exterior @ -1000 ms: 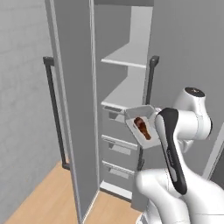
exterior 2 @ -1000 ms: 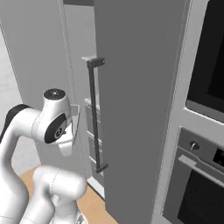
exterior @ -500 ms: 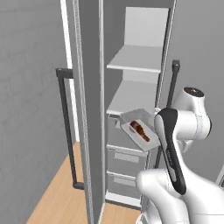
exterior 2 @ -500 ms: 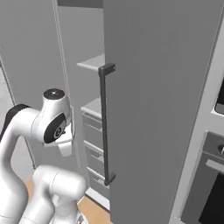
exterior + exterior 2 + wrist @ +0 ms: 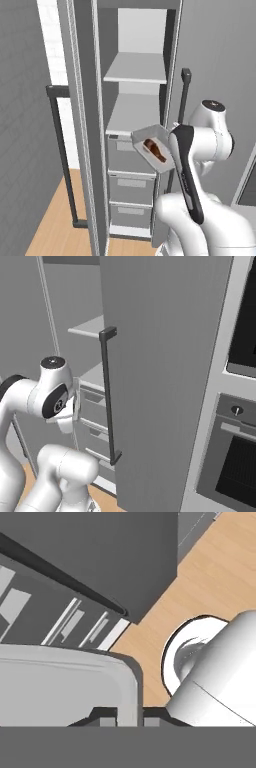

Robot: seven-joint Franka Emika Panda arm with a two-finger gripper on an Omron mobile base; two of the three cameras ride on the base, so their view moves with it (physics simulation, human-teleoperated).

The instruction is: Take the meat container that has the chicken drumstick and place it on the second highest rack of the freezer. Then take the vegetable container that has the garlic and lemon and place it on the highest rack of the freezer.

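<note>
Meat container (image 5: 152, 148): a pale tray held in the air, tilted, just in front of the open freezer (image 5: 135, 125), at about the level of the shelf above the drawers.
Chicken drumstick (image 5: 154, 148): a reddish-brown piece lying inside the tilted tray, toward its lower half.
Second highest rack (image 5: 134, 116): pale shelf just above the drawers (image 5: 131, 175), bare, close behind and slightly above the tray.
Highest rack (image 5: 137, 68): the shelf above it, well clear of the tray.
Gripper (image 5: 127, 718): in the hand view its two dark tips pinch the tray's rim at one edge, jaws closed on the container wall.
Risk, spill: with the tray slanted, the drumstick could slide to the low end or off if the tilt grows.
Risk, collision: the tray sits level with the shelf's front edge and the top drawer; driven straight in it could likely strike that edge instead of clearing it.
Risk, grip: a hold on one rim alone leaves the far end unsupported, so a knock could twist the tray in the jaws.
Risk, door: the freezer door (image 5: 165, 381) and its bar handle (image 5: 109, 396) stand close beside the arm, leaving little room to swing.
</note>
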